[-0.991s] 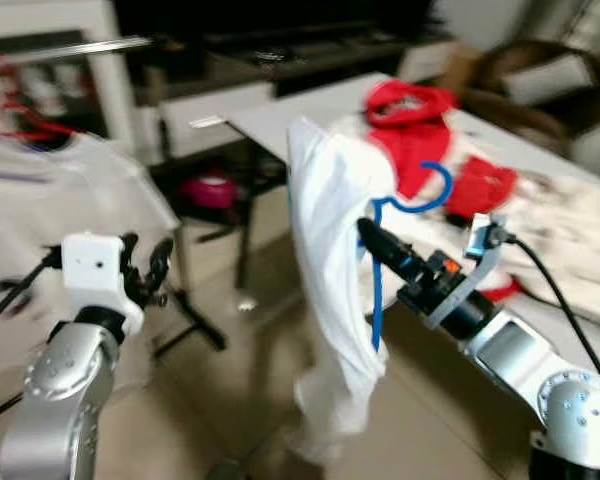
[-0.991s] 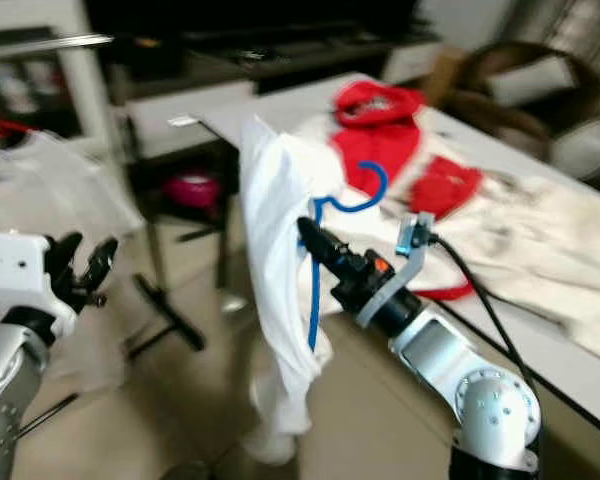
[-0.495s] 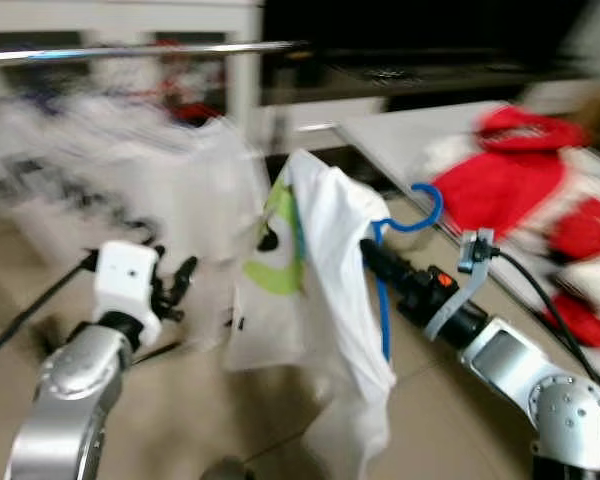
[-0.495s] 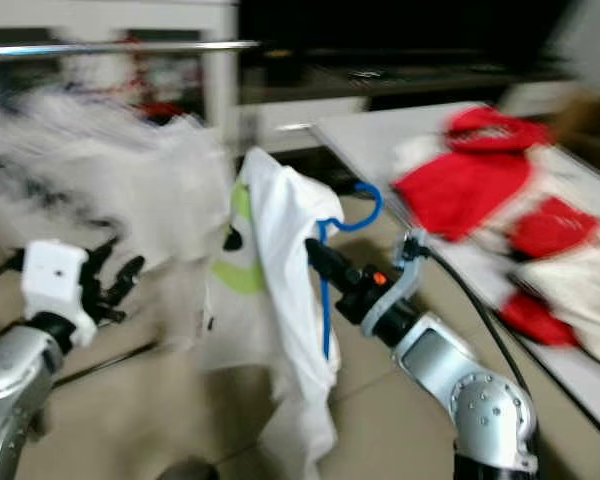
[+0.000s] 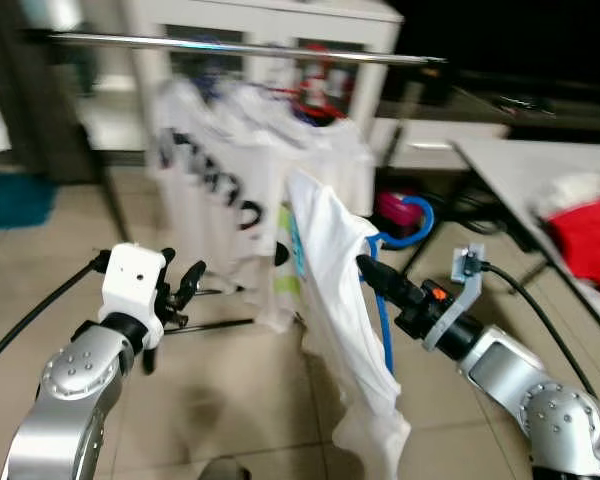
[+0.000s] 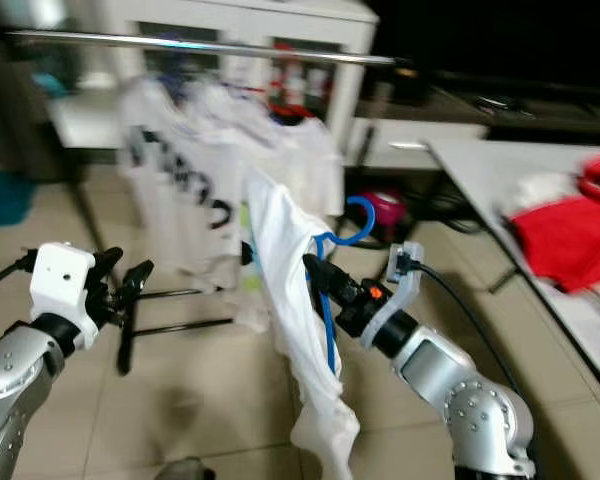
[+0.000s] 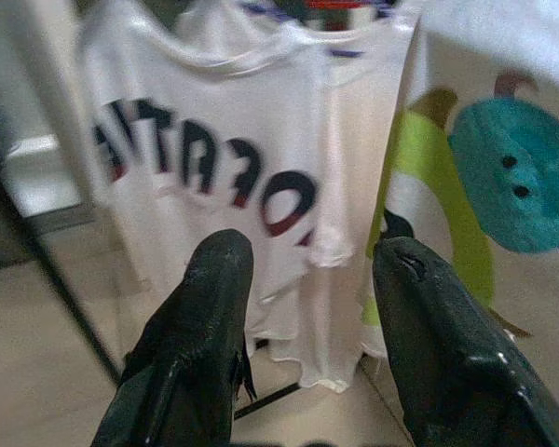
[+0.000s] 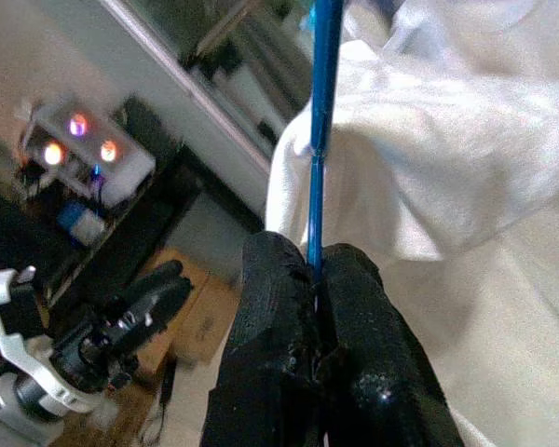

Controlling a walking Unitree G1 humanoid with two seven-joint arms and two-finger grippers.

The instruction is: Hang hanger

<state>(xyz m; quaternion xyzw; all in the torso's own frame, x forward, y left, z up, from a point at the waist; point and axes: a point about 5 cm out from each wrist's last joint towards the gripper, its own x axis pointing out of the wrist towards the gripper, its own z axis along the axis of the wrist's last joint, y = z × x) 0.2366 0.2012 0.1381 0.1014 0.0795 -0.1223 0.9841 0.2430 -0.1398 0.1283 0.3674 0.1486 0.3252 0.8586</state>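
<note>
A: Why's your right gripper (image 8: pixel 317 279) held out front like that?

B: You've got its jaws clamped on the blue hanger (image 5: pixel 383 300), on the thin wire, so the white shirt (image 5: pixel 332 290) drapes free off the floor w/ the hook up. Hanger sits well below the rail (image 5: pixel 240 48), just beside the shirts already hung (image 5: pixel 230 180). Judgement: needs a lift before the hook can go over.

A: Left gripper (image 7: pixel 307 270)?

B: Yours is spread wide, holding nothing, facing the lettered shirt (image 7: pixel 214 168); prob. kept clear as a spare.

A: Counts?

B: 1 blue hanger, 1 shirt on it, 1 rail. Hung shirts: several, blur, can't count exactly. 2 grippers.
</note>
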